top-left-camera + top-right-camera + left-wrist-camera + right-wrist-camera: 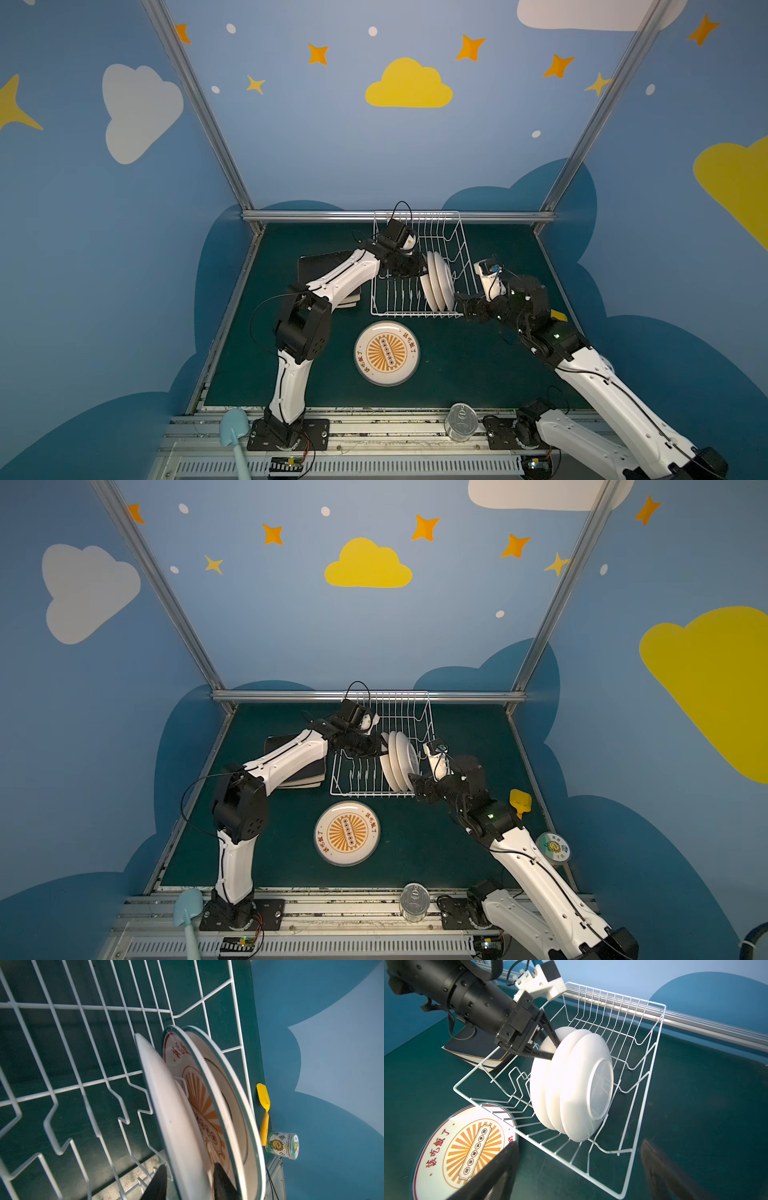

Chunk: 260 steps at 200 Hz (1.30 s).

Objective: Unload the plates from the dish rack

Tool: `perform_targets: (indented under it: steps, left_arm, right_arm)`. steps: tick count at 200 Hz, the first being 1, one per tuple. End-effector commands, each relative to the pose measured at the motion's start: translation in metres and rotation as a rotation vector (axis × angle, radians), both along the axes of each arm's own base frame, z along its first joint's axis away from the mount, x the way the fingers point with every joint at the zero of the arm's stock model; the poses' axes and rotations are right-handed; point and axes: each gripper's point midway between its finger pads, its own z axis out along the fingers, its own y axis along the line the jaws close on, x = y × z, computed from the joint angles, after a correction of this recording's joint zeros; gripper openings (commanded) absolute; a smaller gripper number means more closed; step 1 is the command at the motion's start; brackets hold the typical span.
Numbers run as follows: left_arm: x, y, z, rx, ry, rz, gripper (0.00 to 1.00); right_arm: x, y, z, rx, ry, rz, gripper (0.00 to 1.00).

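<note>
We see the green table [498,365] carrying everything. On its far half sits the white wire dish rack [399,314], its back edge close to the rear rail. Just left of the rack, partly under the left arm, lies a stack of books, a black one on top.

In front of the rack, flat on the table and face up, lies the sunburst plate [386,353]. Inside the rack, three round plates [436,282] stand on edge between the prongs near its right side, leaning against one another.

The left tool [555,1051] reaches into the rack from the left. Its jaws are drawn narrow onto the upper rim of the end plate [538,1076], the one nearest that arm, with a finger on each face. The right tool [579,1145] hangs at the rack's near right corner, jaws spread wide and holding nothing.

A tin can [460,422] and a pale blue shovel [235,428] rest on the front rail. A yellow scoop [519,802] and a small jar [553,848] lie by the right wall.
</note>
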Motion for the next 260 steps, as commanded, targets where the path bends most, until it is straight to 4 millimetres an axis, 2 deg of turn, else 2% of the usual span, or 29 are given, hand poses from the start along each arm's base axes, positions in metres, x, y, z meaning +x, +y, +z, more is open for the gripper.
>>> perform_targets:
  steps: [1,82,125,167,231,260]
  left_arm:
    - [-0.004,0.002,-0.01,0.041,0.025,-0.001,0.37]
    - [-0.011,-0.006,0.006,-0.041,0.068,0.013,0.18]
    - [-0.01,-0.005,0.015,-0.078,0.059,0.034,0.03]
    - [-0.016,-0.004,0.03,-0.124,0.062,0.04,0.03]
    - [-0.02,0.001,0.071,-0.21,0.021,0.042,0.03]
    - [-0.025,0.004,0.082,-0.229,0.013,0.04,0.03]
  right_arm:
    - [0.002,0.0,0.0,0.006,-0.006,0.0,0.91]
    - [0.002,-0.001,0.005,0.016,-0.024,-0.008,0.91]
    - [0.004,0.0,0.006,0.024,-0.024,-0.01,0.91]
    - [0.006,0.0,0.006,0.027,-0.026,-0.017,0.91]
    - [0.008,-0.001,0.009,0.035,-0.031,-0.032,0.91]
    - [0.01,-0.001,0.01,0.038,-0.034,-0.037,0.91]
